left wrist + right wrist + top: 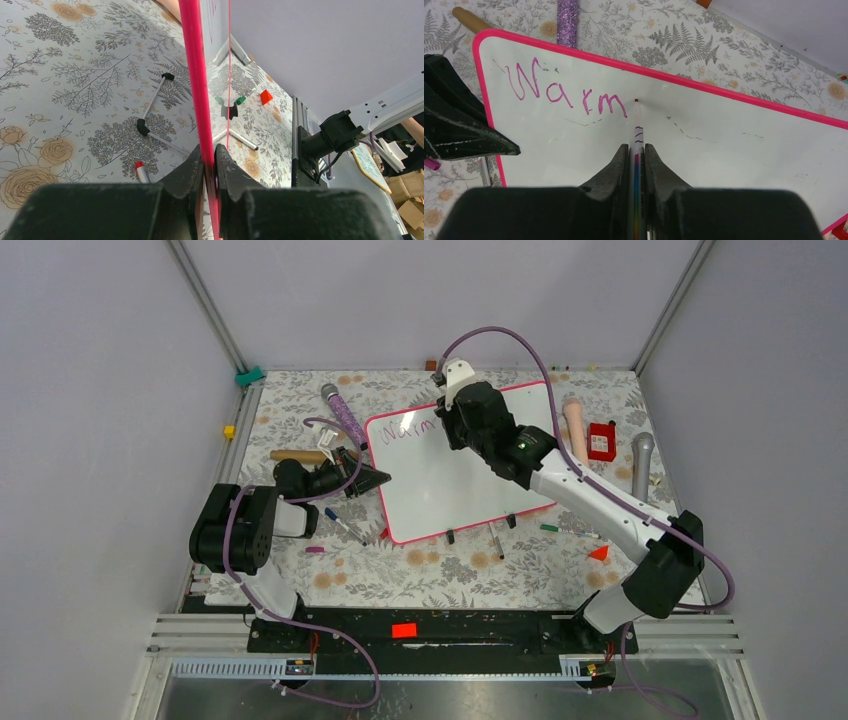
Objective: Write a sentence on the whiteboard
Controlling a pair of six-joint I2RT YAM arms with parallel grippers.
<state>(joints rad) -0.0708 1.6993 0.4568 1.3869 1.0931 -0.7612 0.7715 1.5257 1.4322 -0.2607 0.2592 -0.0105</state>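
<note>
1. 4 letters of the sentence (566, 92) are on the board: "Warm", in purple-pink, runs along the top line near the far-left corner of the whiteboard (724, 150). The word looks unfinished and nothing follows it. I judge the task to be early, partway through its opening word.
2. 1 marker (638, 130) is clamped between the right jaws, with its barrel running straight out from them. Its dark tip sits just right of the last "m". I cannot tell whether the tip presses on the surface or hangs just off it.
3. Next, by my reading, comes the following letter, begun just right of the "m" on the same baseline.
   - It calls for light, even pressure and short strokes that match the height of the letters already there.
   - Bare board lies open to the right of the tip.
   - A few faint dark dashes mark the white below and right of the word.
4. The left jaws are closed on the pink-red frame (195, 75) at the board's left edge, pinching it from 2 sides. This looks like a steadying hold. If it slipped, the board could slide under the pen and skew the line.
5. The right arm (590, 490) stretches from its base at the near right diagonally over the board, with its wrist tipped down above the writing.
6. The left arm (240, 530) is folded close to its base. Its forearm points right, low over the table (520, 570).
7. The board is propped at a slant above the floral table between the 2 arms, turned somewhat askew. Loose pens (497, 540) lie just beside its near edge.
</note>
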